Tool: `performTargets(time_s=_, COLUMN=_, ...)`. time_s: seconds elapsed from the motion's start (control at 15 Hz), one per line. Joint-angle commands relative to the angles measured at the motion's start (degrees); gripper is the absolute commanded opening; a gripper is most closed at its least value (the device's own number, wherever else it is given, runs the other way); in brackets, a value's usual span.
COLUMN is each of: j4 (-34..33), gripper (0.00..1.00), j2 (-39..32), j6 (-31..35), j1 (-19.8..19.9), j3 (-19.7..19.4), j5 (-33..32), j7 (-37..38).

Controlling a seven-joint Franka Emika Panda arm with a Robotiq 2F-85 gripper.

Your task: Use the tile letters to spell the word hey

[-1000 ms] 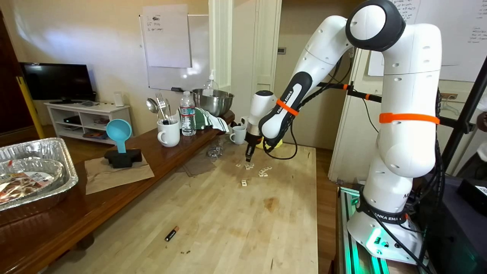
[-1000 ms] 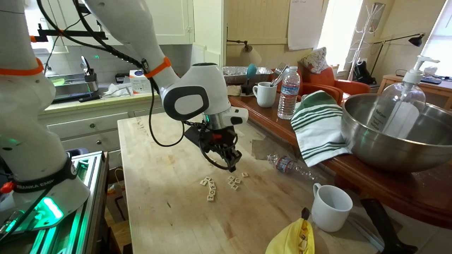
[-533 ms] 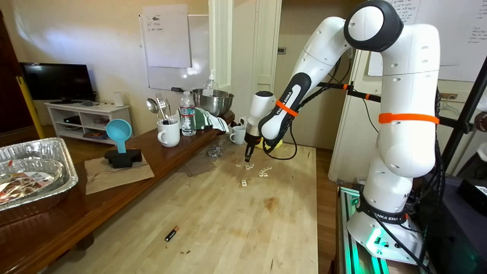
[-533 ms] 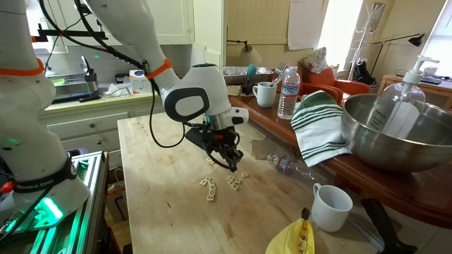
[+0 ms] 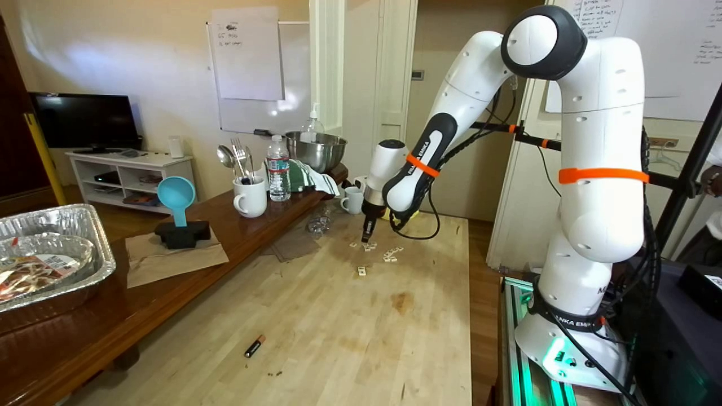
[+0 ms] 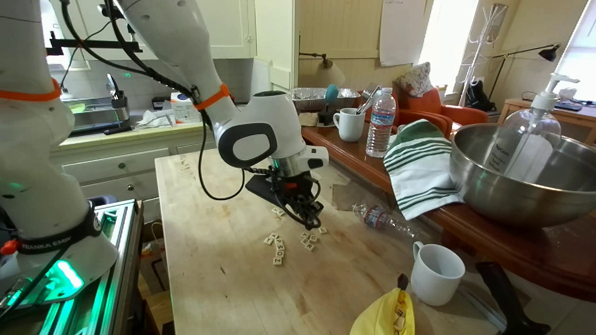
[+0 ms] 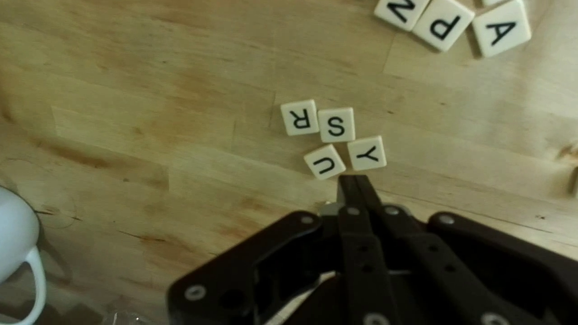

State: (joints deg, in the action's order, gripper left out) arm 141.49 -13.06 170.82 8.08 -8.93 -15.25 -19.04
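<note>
I've got end effector (image 7: 355, 181) clenched, fingertips (image 7: 347, 189) together, over desk (image 6: 242, 298). Tile letters (image 7: 337, 125) in loose clusters on it; U (image 7: 325, 161) & Y (image 7: 367, 153) just ahead of the tips in wrist cam. More tiles (image 6: 399, 321) in yellow pouch (image 6: 375, 318). Also: steel bowl (image 6: 503, 200) w/ pump btl (image 6: 526, 144), white mug (image 5: 250, 203) w/ utensils (image 5: 240, 160), foil tray (image 5: 100, 239) w/ smaller foil pan (image 5: 73, 243), pan contents unclear.

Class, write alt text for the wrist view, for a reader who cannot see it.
A robot's closed hand juts in from the bottom, pointing toward four clustered letter tiles on a wooden table, among them R, S and Y. More tiles, including P and A, sit upper right; part of a white mug shows at left.
</note>
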Motion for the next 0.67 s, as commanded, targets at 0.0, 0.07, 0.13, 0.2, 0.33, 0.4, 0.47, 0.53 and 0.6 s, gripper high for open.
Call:
performTargets(time_s=0.0, j4=-0.67, gripper=0.00, j2=-2.34, j6=2.69, j1=2.43, j3=2.08, j5=0.52, j7=-3.93)
performTargets(time_s=0.07, j4=-0.70, gripper=0.00, j2=-2.53, j6=2.81, j1=2.78, j3=2.37, j5=0.47, j7=-4.57)
performTargets(time_s=0.13, j4=-0.71, gripper=0.00, j2=-2.67, j6=2.83, j1=3.11, j3=2.64, j5=0.42, j7=-5.19)
performTargets(time_s=0.2, j4=-0.73, gripper=0.00, j2=-2.76, j6=2.81, j1=3.48, j3=2.98, j5=0.46, j7=-5.82)
performTargets(time_s=0.33, j4=-0.82, gripper=0.00, j2=-3.02, j6=2.80, j1=3.98, j3=3.35, j5=0.21, j7=-6.88)
performTargets(time_s=0.4, j4=-0.79, gripper=0.00, j2=-3.11, j6=2.76, j1=4.36, j3=3.71, j5=0.22, j7=-7.72)
performTargets(time_s=0.47, j4=-0.79, gripper=0.00, j2=-3.21, j6=2.86, j1=4.54, j3=3.78, j5=-0.01, j7=-8.34)
performTargets(time_s=0.53, j4=-0.74, gripper=0.00, j2=-3.27, j6=2.96, j1=4.82, j3=3.97, j5=-0.15, j7=-9.14)
performTargets(time_s=0.6, j4=-0.61, gripper=0.00, j2=-3.33, j6=3.06, j1=5.34, j3=4.52, j5=0.08, j7=-10.18)
